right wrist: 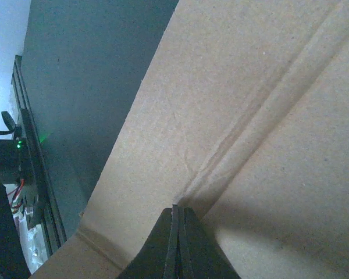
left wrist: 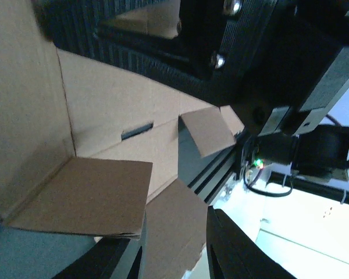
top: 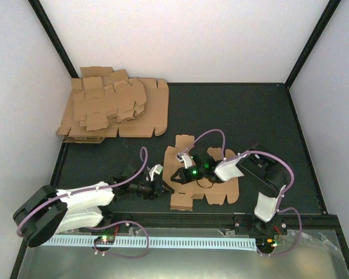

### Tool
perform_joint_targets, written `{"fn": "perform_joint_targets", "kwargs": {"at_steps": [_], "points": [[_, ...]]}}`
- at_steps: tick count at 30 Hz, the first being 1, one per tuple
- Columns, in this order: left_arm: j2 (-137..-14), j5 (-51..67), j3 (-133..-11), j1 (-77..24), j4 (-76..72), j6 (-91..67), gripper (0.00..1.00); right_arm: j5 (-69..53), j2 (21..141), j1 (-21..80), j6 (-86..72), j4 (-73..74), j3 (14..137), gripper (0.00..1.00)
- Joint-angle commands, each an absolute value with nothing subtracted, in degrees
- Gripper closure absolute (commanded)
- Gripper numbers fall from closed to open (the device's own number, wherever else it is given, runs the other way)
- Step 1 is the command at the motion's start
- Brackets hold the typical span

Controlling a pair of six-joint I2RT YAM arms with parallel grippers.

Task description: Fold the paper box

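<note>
The paper box (top: 206, 185) is a brown die-cut sheet lying on the dark table near the front, between my two arms. In the left wrist view the sheet lies nearly flat and a small flap (left wrist: 87, 197) is bent up at its edge. My left gripper (top: 158, 185) is at the sheet's left edge. Its jaws stand apart, and another flap (left wrist: 174, 238) lies between the fingers (left wrist: 238, 250). My right gripper (top: 180, 173) is shut, and its tip (right wrist: 175, 208) presses down on a crease of the sheet (right wrist: 250, 116).
A thick pile of brown cardboard sheets (top: 113, 110) lies at the back left of the table. A white slotted rail (top: 163, 241) runs along the near edge by the arm bases. White walls close in the table at the back and both sides.
</note>
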State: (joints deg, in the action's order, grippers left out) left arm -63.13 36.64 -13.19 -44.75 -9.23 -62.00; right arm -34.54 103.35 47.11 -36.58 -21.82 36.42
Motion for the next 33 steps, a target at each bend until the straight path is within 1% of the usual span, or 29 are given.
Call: {"fn": "perform_joint_targets", "kwargs": {"at_steps": [1,8,14,17,25,29,33], "points": [[-64.26,32.37,-12.74,-45.18,-15.51,-65.28,0.69,-34.76,104.58,46.74,-37.11,-22.49,36.88,0.98],[-68.03,27.37,-13.05,-45.00,-18.63,-68.34,0.69,-34.49,104.04,46.74,-37.42,-23.09,36.01,0.98],[-68.23,21.12,-13.42,-44.87,-15.34,-71.20,0.65,-33.61,102.75,46.71,-37.44,-23.52,35.02,0.98],[-68.99,18.44,-13.85,-44.49,-12.41,-72.44,0.65,-33.31,102.32,46.72,-37.44,-23.63,34.65,0.98],[-75.74,18.52,-15.11,-43.88,-14.90,-71.90,0.65,-32.94,101.59,46.76,-37.47,-23.77,34.17,0.98],[-75.95,18.38,-15.16,-43.78,-14.30,-71.32,0.66,-30.11,97.53,46.74,-36.08,-20.58,34.02,0.98],[-73.77,17.40,-16.73,-43.77,-9.89,-68.90,0.65,-27.19,91.84,46.75,-32.76,-12.84,35.50,0.98]]}}
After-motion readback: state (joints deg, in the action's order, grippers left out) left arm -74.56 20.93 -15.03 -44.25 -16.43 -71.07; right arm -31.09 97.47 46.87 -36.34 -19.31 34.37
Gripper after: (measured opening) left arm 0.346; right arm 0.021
